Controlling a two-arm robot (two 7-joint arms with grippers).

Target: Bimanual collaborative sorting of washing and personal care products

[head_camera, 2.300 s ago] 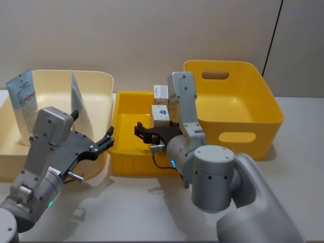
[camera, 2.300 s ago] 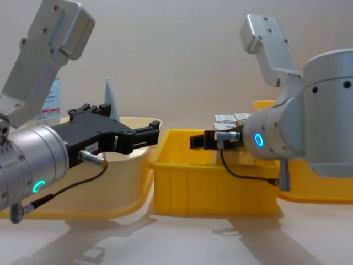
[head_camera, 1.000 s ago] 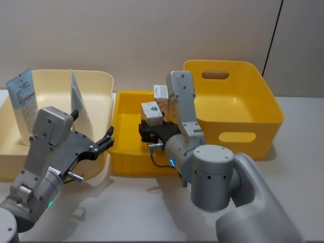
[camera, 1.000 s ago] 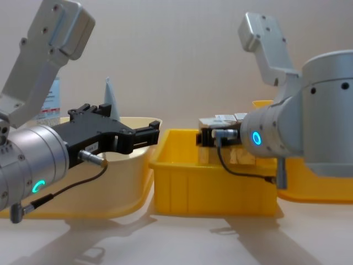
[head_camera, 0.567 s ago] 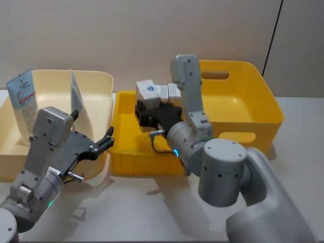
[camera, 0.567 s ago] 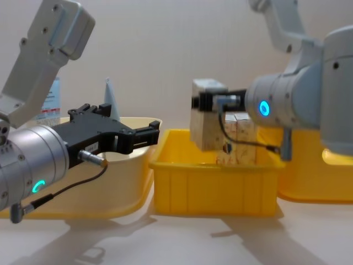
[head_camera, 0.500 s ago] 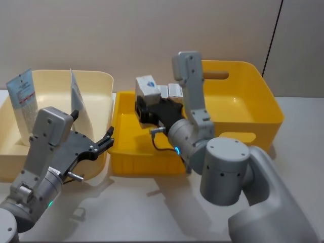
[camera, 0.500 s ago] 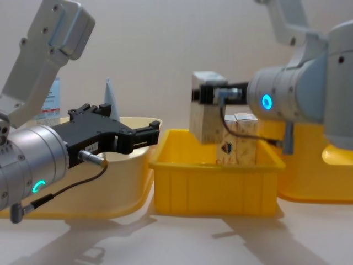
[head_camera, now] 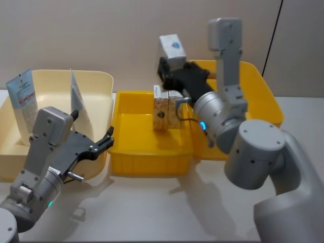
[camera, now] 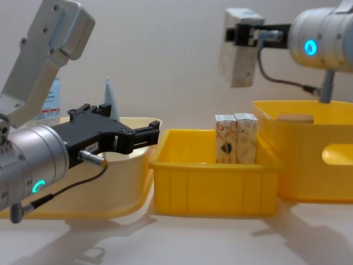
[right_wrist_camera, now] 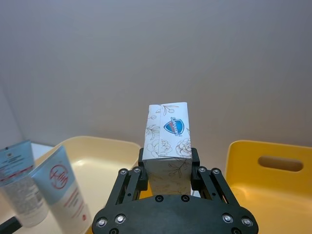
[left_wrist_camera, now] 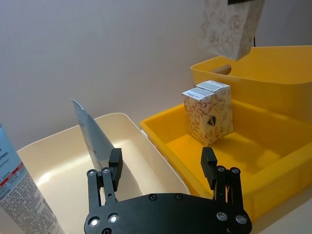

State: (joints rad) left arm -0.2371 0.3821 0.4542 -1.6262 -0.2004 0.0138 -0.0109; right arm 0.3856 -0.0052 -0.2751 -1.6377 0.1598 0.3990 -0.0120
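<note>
My right gripper [head_camera: 169,65] is shut on a cream carton [head_camera: 171,49] with a floral pattern and a blue logo, held high in the air [camera: 237,52] between the small yellow tray [head_camera: 147,157] and the large yellow bin [head_camera: 253,101]. In the right wrist view the carton [right_wrist_camera: 168,131] stands upright between the fingers. Two more cartons [head_camera: 164,106] stand side by side in the tray [camera: 209,187]. Two white tubes [head_camera: 23,104] [head_camera: 78,98] lean in the cream bin [head_camera: 96,81]. My left gripper [head_camera: 93,127] hangs open by that bin's near right corner, holding nothing.
The three containers stand in a row on the pale table: cream bin [camera: 127,182] left, small tray in the middle, large yellow bin [camera: 309,165] with handle cut-outs right. A wall rises close behind them. Bare tabletop lies in front.
My right gripper has lifted the carton out of the small yellow tray, up and to the right toward the large bin. The left arm has not moved.
</note>
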